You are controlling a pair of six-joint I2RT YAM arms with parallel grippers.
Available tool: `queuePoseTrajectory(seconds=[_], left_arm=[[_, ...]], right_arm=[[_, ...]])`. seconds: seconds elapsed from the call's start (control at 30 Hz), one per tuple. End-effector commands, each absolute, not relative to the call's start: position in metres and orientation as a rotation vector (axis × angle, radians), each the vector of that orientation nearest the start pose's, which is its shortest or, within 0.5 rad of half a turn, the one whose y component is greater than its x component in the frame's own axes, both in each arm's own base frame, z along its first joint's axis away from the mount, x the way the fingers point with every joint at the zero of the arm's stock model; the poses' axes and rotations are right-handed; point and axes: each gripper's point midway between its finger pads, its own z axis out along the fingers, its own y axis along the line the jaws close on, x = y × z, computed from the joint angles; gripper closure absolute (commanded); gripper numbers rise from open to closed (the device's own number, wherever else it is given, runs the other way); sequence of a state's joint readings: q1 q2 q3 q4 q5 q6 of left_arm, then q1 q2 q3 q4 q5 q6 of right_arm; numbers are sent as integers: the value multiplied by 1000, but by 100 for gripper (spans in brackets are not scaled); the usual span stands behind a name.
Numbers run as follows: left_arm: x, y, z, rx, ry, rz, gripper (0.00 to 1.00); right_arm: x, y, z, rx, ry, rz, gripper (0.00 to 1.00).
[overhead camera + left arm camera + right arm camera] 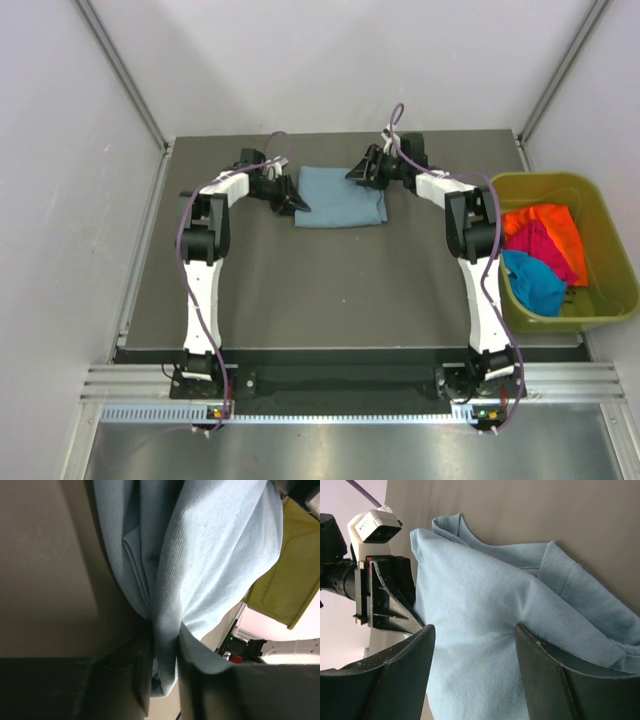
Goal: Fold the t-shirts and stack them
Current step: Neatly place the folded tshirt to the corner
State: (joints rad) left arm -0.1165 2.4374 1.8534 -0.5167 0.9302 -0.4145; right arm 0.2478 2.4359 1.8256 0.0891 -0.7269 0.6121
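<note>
An olive-green plastic bin [541,178] with a rectangular rim stands at the right edge of the dark grey matte table [330,285]. To the left of the bin and well apart from it, a soft, muted grey-blue t-shirt [340,198] lies on the table, folded to a rough rectangle, its ribbed neckband showing in the right wrist view. The left gripper [295,203] sits at the shirt edge farthest from the bin. In the left wrist view its two dark fingers [140,680] are pressed in on a gathered fold of the cloth, which runs down between them, so it is pinching the grey-blue t-shirt. The right gripper [362,172] is at the far corner of the shirt on the side nearer the bin. Its black fingers [395,675] are part shut, with a raised hump of the cloth between them. Inside the bin three more crumpled tees lie together: an orange t-shirt [556,225] toward the bin's far end, a magenta t-shirt [545,250] against it in the middle, and a bright turquoise t-shirt [535,284] at the bin's near end, touching the magenta one.
</note>
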Motion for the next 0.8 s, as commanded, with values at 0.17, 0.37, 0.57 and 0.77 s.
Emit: queuePoseTrajectory(seconds=[0.17,0.37,0.57,0.77], left_arm=[[467,-207,23,-31,2649,-1341,100],[453,-192,42,-15,2678,-1255,100],[424,-135,75,-90,2752,-1130,100],[397,-69,77,15,2886,-957,100]], right_arm=[[547,281,109,-149,2131,1236,35],[543,269,153,-216,2061,1184,34],[533,235,217,-227,1971,1117,31],[509,203,237,-246,1958,1020,30]])
